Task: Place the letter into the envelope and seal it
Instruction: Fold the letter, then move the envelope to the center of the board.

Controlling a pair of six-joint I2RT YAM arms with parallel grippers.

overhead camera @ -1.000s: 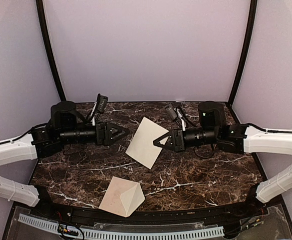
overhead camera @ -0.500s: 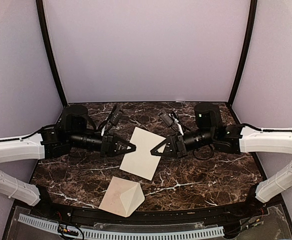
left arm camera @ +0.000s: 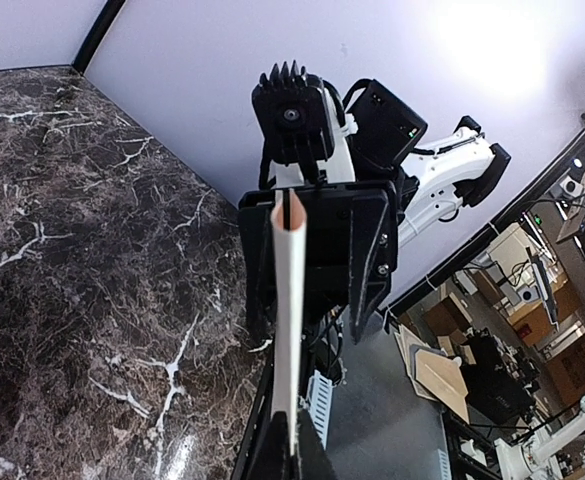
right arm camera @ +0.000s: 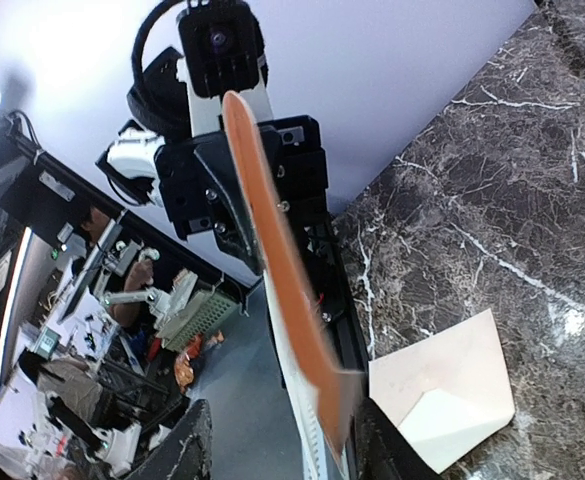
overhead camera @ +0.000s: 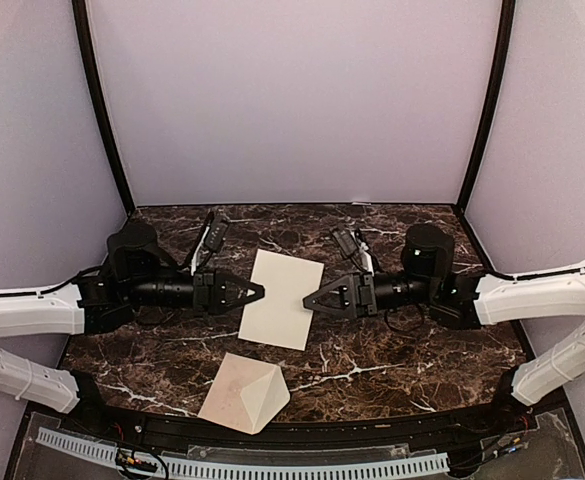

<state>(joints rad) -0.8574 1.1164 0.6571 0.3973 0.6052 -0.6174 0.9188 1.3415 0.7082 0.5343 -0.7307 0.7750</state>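
Since the earlier frame the left gripper has come in from the side and closed on the left edge of the letter. The sheet has swung from a diamond tilt to lie squarer between the two arms, and the right gripper has let its jaws part. Nearest the bases, the envelope lies on the marble table just inside the front edge, its triangular flap folded open toward the right. Beyond it the letter shows its broad face upward, long axis running roughly near to far. The left jaws are clamped on it, while the right fingers stand apart either side of the opposite edge. Whether the sheet touches the table cannot be told. The envelope sits toward the bases from the letter and slightly left, so the left arm, now the only holder, is the nearer one for carrying it down.
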